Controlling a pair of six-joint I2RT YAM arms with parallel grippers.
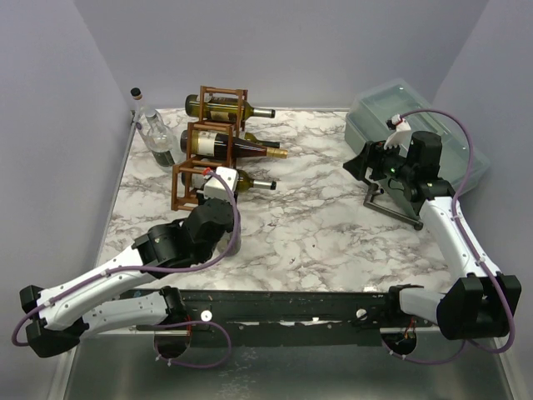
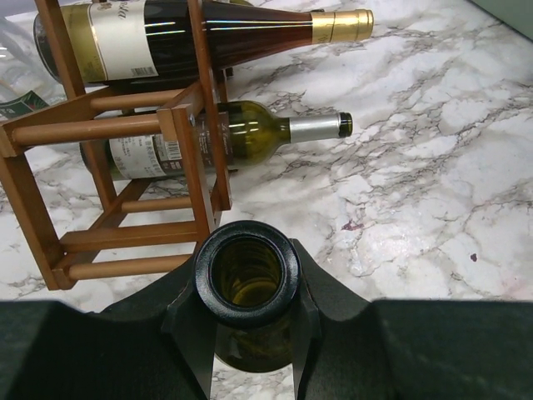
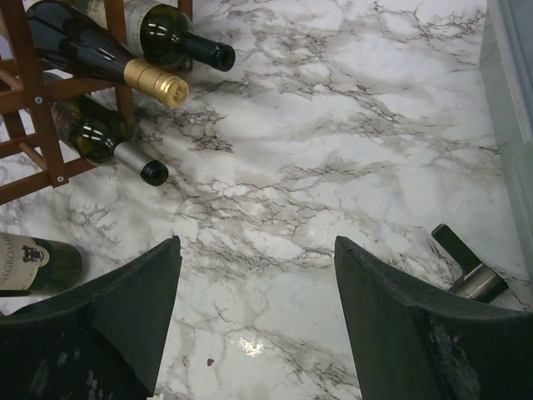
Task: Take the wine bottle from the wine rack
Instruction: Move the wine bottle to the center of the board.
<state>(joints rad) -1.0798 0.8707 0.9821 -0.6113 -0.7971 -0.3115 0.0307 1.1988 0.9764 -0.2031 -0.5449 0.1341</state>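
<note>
**A:** What have the left jaws (image 2: 247, 271) got?

**B:** They are clamped on the neck of the wine bottle (image 2: 247, 293), one finger on either side just under its open mouth. The bottle stands upright between them. It is out of the wine rack (image 2: 196, 142), which sits just beyond the fingertips.

**A:** Is its base down on the surface (image 3: 333, 125)?

**B:** I can't tell. The arm covers it from above, and the left wrist view looks straight down the neck.

**A:** And the right jaws (image 3: 256, 246)?

**B:** Spread wide with nothing between them, hanging over bare marble well apart from the rack.

**A:** What lies in the rack?

**B:** The left wrist view shows two bottles ahead of the jaws. A gold-capped bottle (image 2: 341, 27) is in the upper cell and a silver-capped bottle (image 2: 321, 127) is under it. The right wrist view adds a third, a black-capped bottle (image 3: 208, 54), beyond those two.

**A:** What does only the top view show?

**B:** A clear bottle (image 1: 152, 129) standing on the side of the rack away from the right jaws. There is also a grey bin (image 1: 416, 125) close beside them.

**A:** And the right wrist view alone?

**B:** A dark-and-metal piece (image 3: 470, 271) just outside one finger, and a labelled bottle (image 3: 33, 262) by the other. I can't tell whether that is the held one.
</note>
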